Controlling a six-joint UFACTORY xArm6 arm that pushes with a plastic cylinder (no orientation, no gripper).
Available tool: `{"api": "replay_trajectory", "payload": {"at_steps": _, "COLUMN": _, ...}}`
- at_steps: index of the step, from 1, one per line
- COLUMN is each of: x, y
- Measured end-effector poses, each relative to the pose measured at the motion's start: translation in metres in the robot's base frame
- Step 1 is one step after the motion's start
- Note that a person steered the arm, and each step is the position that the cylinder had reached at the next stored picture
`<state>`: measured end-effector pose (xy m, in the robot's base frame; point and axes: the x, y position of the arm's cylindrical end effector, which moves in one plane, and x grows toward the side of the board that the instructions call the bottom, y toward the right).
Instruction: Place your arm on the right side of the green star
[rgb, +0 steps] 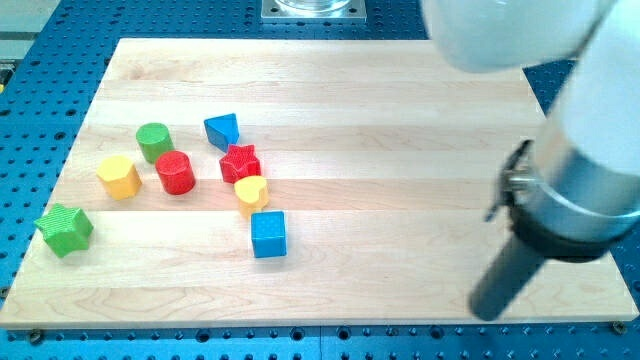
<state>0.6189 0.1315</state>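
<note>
The green star (65, 228) lies near the left edge of the wooden board (400, 120), toward the view's bottom left. My tip (486, 310) is at the view's bottom right, near the board's lower edge, far to the right of the green star. No block touches the tip. The arm's white and grey body fills the view's upper right and hides part of the board there.
A green cylinder (154, 141), a yellow hexagon (119, 177) and a red cylinder (175, 172) stand right of and above the star. Further right are a blue triangle (223, 130), a red star (240, 162), a yellow heart (251, 194) and a blue cube (268, 234).
</note>
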Motion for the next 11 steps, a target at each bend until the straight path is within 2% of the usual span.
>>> {"api": "replay_trajectory", "payload": {"at_steps": 2, "x": -0.001, "y": -0.159}}
{"api": "replay_trajectory", "payload": {"at_steps": 4, "x": -0.020, "y": -0.195}}
{"api": "replay_trajectory", "payload": {"at_steps": 6, "x": -0.023, "y": -0.200}}
{"api": "replay_trajectory", "payload": {"at_steps": 7, "x": -0.052, "y": -0.267}}
{"api": "replay_trajectory", "payload": {"at_steps": 9, "x": -0.069, "y": -0.343}}
{"api": "replay_trajectory", "payload": {"at_steps": 11, "x": -0.146, "y": -0.347}}
